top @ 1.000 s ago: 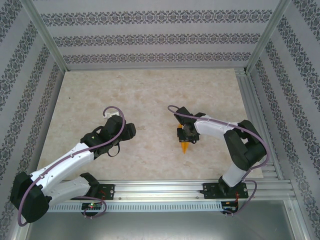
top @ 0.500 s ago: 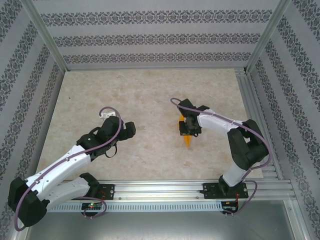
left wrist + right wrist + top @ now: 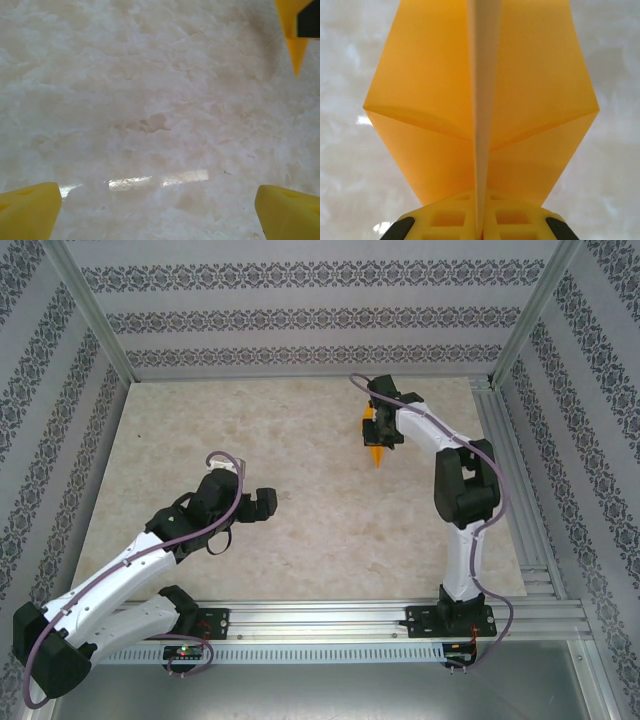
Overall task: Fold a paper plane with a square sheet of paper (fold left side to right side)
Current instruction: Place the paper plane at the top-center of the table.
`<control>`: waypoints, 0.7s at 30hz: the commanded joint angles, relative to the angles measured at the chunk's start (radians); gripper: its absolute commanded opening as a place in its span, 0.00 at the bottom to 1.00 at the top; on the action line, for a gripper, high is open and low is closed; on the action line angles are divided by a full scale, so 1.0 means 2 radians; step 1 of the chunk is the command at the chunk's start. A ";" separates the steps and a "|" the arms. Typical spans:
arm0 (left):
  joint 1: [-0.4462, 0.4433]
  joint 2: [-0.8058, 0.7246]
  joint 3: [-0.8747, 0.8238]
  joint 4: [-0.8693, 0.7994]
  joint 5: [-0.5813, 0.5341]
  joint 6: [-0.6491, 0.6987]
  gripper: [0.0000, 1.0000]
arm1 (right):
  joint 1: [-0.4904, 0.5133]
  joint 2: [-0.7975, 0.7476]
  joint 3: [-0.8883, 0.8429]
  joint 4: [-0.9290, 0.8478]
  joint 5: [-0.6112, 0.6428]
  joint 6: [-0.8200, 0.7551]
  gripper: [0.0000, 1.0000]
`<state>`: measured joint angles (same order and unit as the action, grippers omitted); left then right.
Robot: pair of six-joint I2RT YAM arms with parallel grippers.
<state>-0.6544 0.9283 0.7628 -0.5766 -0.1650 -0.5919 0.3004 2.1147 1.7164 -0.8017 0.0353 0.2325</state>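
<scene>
nearest you, both arm bases sit on the rail (image 3: 320, 620) at the table's near edge. your left arm (image 3: 130, 570) lies low over the near-left part of the table (image 3: 300, 410). the left gripper (image 3: 262, 503) at its end is released, jaws spread wide, nothing between them. in the left wrist view its yellow fingertips (image 3: 30, 210) sit in the two bottom corners with bare marbled tabletop between them. the orange tip of the paper plane (image 3: 295, 40) shows in the top right corner, well apart from them.

further out, your right arm (image 3: 455, 490) rises from its base and reaches toward the far right of the table. the right gripper (image 3: 380, 428) at its end is clenched on the paper plane, grasping it along the centre fold. in the right wrist view the yellow fingers (image 3: 450, 217) pinch the pale middle ridge at the bottom, and the two orange wings spread left and right above them. from overhead the pointed end sticks out of the right gripper toward you. can't tell if the paper plane touches the table or hangs above it. behind it stands the patterned back wall (image 3: 300, 320).
</scene>
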 commanded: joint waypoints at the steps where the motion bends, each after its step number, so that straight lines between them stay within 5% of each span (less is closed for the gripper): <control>1: 0.006 -0.004 0.018 -0.003 0.018 0.031 1.00 | 0.001 0.044 0.054 -0.032 0.000 -0.014 0.09; 7: 0.006 -0.004 0.012 -0.004 0.024 0.027 1.00 | 0.000 0.125 0.155 -0.093 0.006 -0.001 0.09; 21: 0.006 -0.002 0.009 -0.004 0.021 0.025 1.00 | -0.002 0.169 0.210 -0.124 0.018 -0.003 0.17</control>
<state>-0.6544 0.9283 0.7712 -0.5770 -0.1276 -0.5636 0.2989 2.4176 2.0972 -1.0210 0.0437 0.2333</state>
